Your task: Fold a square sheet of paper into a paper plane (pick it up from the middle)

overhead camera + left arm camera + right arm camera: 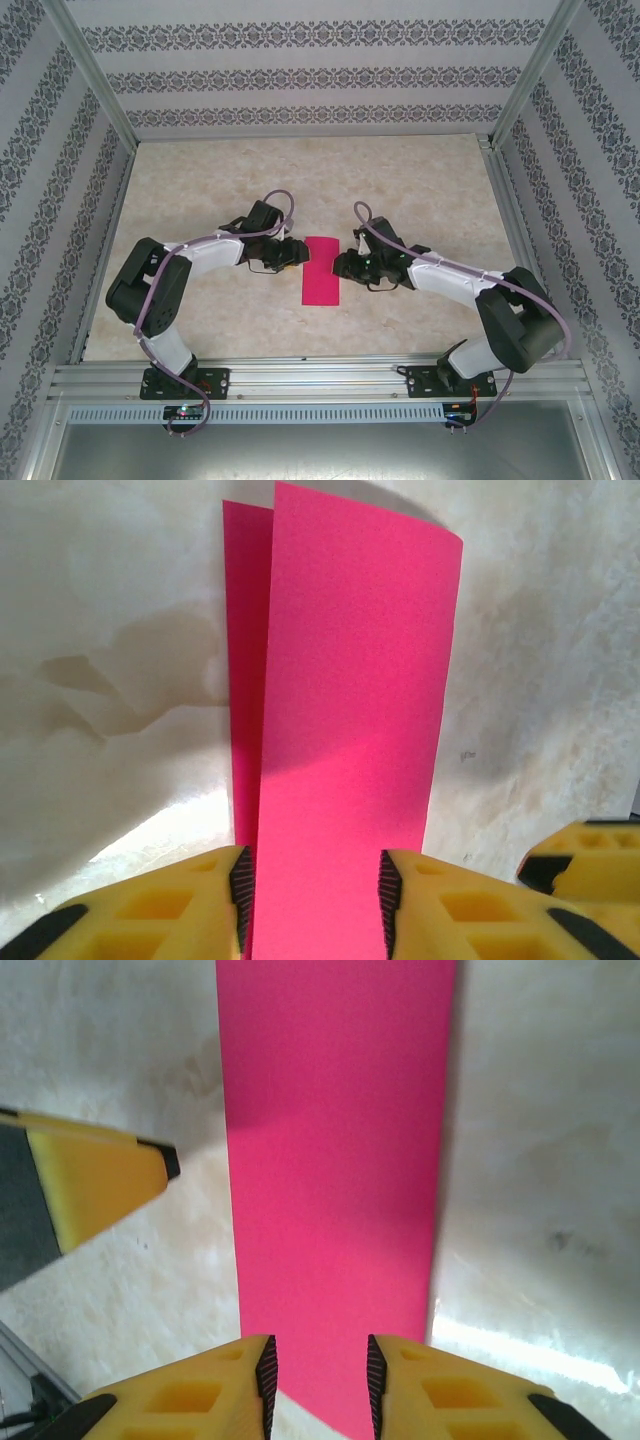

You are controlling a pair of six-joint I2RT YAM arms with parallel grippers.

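Note:
The square sheet of paper (pixel 321 270) lies on the table folded in half, a narrow magenta-pink rectangle rather than a paper plane. In the left wrist view its upper layer (pixel 350 730) lifts slightly off the lower one, whose edge shows at the left. My left gripper (pixel 292 255) is at the paper's left long edge, open, with the paper seen under its spread jaws (pixel 312 900). My right gripper (pixel 345 265) is at the right long edge, also open, over the paper's near edge (pixel 318 1385). Neither holds the paper (pixel 335 1160).
The marbled beige tabletop (pixel 420 190) spreads around the paper. Aluminium frame posts and patterned walls close it in. A yellow finger of the left gripper (pixel 100 1185) shows in the right wrist view, and one of the right gripper (pixel 585 855) in the left wrist view.

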